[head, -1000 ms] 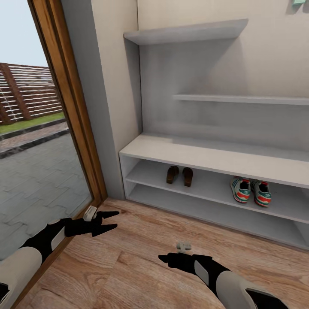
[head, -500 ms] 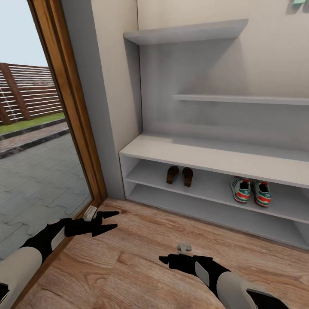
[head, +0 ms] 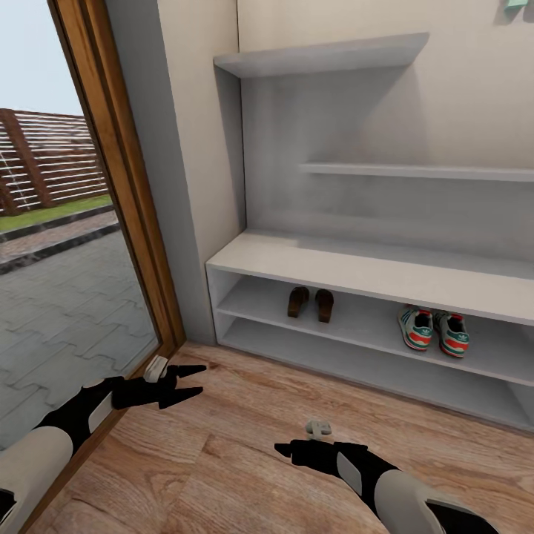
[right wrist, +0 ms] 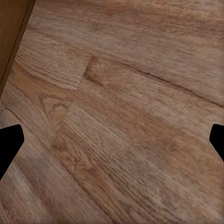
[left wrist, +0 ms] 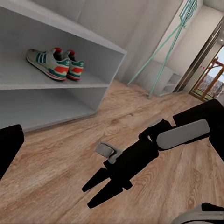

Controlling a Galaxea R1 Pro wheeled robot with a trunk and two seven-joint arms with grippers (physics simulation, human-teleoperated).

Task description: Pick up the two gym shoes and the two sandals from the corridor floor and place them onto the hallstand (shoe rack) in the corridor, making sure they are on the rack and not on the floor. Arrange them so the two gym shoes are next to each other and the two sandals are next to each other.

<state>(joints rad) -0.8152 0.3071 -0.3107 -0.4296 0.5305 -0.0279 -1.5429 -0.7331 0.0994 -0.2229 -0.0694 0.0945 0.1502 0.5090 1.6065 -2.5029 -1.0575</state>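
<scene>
Brown sandals [head: 311, 303], gym shoes [head: 434, 331] on hallstand [head: 311, 263] shelf, well beyond left hand [head: 194, 382], right hand [head: 285, 447]; both spread, empty.

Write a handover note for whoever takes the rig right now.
Left gripper: open, empty, low over the wood-plank corridor floor.
Right gripper: fingers spread wide in its wrist view, empty, above the same floor.
Brown leather sandals: side by side on the pale grey hallstand, upper open shelf.
White sneakers with green stripes: together on that shelf, further right.
Done: all four shoes racked and paired.
Left: nothing apparent.
</scene>
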